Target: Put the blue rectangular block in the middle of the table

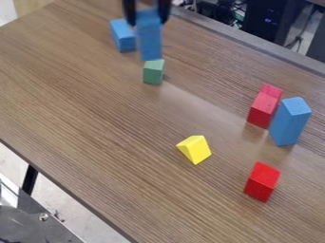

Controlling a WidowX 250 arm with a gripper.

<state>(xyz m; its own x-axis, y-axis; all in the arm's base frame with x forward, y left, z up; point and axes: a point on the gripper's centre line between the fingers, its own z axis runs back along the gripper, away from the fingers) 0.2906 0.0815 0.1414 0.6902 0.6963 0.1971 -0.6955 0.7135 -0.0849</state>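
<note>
At the top edge of the camera view, left of centre, the black gripper [147,13] is shut on a blue rectangular block [149,40]. The block hangs upright between the two fingers, its lower end just above the green block in the view. Behind it and to its left, another blue block [123,36] lies on the wooden table [95,104]. A third blue rectangular block [290,121] stands upright near the right side. Whether the held block touches anything is hard to tell.
A small green block [153,72] sits below the held block. A yellow wedge [195,149] lies right of centre, a red block [262,181] at lower right, and a longer red block [264,106] beside the standing blue one. The table's far edge runs along the upper right.
</note>
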